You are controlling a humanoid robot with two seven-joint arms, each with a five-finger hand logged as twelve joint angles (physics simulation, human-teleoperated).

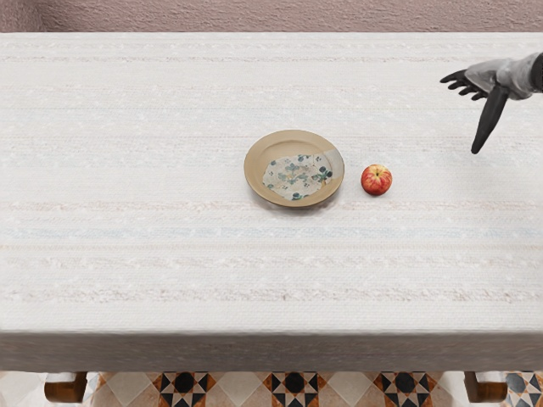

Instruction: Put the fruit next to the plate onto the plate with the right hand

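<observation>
Clearly lit, a small round apple (376, 180), red with a yellow patch and a dimpled top, sits on a pale cloth-covered surface (153, 254). It lies well apart from the right hand (485, 83), lower in the view and farther in from the right edge. Just beyond the apple, on the side away from the hand, rests a shallow plate (260, 154) with a tan rim and a pale centre painted with blue-green leaves; the whole pattern shows. Apple and plate do not touch. The hand hovers with dark fingers spread, gripping nothing.
</observation>
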